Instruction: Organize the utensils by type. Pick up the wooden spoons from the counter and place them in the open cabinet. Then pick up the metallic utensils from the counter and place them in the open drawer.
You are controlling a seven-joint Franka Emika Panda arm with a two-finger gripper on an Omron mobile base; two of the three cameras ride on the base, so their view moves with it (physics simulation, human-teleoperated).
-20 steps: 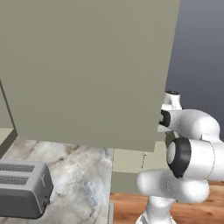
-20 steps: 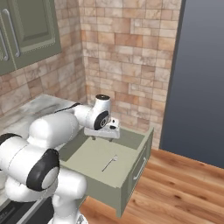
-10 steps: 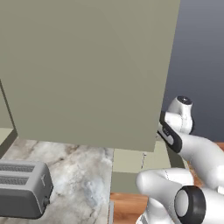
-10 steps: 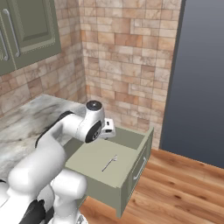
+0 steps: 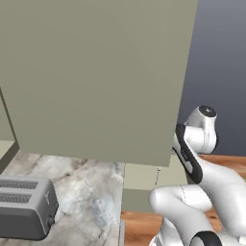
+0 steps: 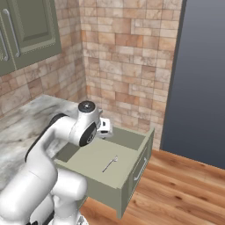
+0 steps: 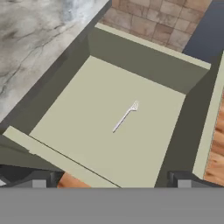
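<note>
Hand view puts you right over the olive-green open drawer, and one thin silver-grey metal fork lies flat on its floor. Your hand is spread wide and empty. Compared with a second ago, the arm has swung back and lifted off the drawer. That piece looks delivered; head back to the grey marbled counter for whatever remains.
</note>
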